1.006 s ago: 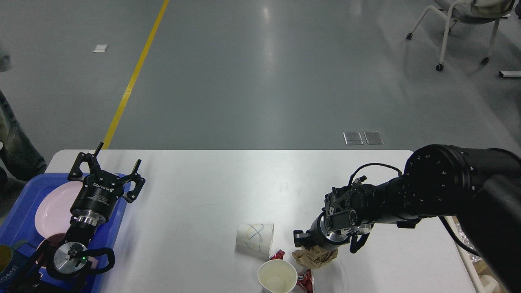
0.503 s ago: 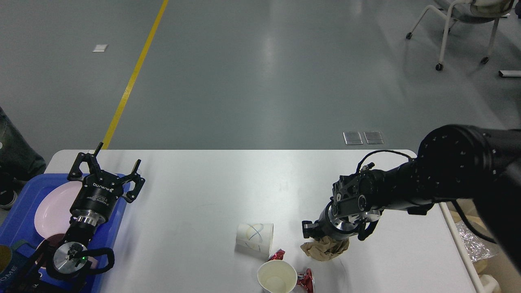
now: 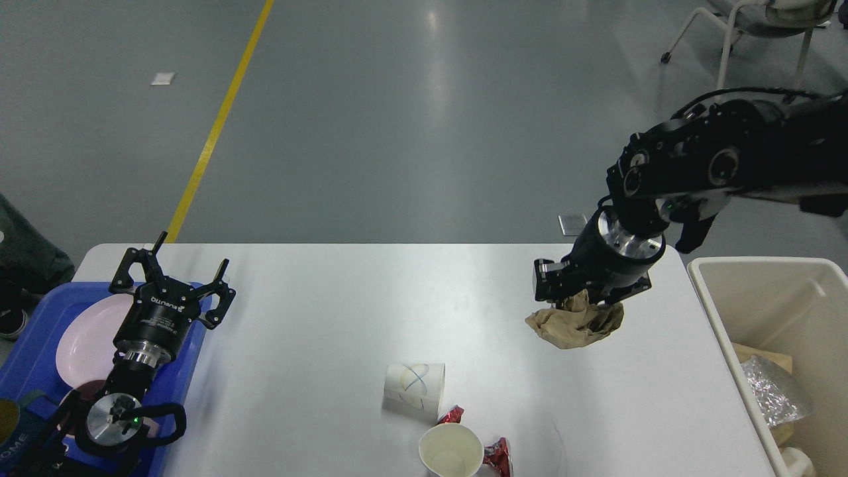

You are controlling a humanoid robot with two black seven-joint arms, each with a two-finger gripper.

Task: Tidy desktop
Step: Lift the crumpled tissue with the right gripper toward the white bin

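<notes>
— Report the right claw [image 3: 586, 291].
— Raised above the right part of the surface [image 3: 331, 311], clamped on a crumpled brown paper wad [image 3: 574, 324] that hangs clear of the top. A beige bin [image 3: 762, 278] stands just beside the surface's right edge, with foil and scraps inside.
— The left claw [image 3: 173, 271]?
— Fingers spread apart, holding nothing, poised over the far edge of a blue tray [image 3: 26, 358] carrying a pink plate [image 3: 83, 338] at the left end.
— What lies on the white surface?
— Near the front edge: one paper cup [image 3: 415, 389] on its side, another cup [image 3: 450, 450] upright, and red wrappers [image 3: 497, 456] beside them.
</notes>
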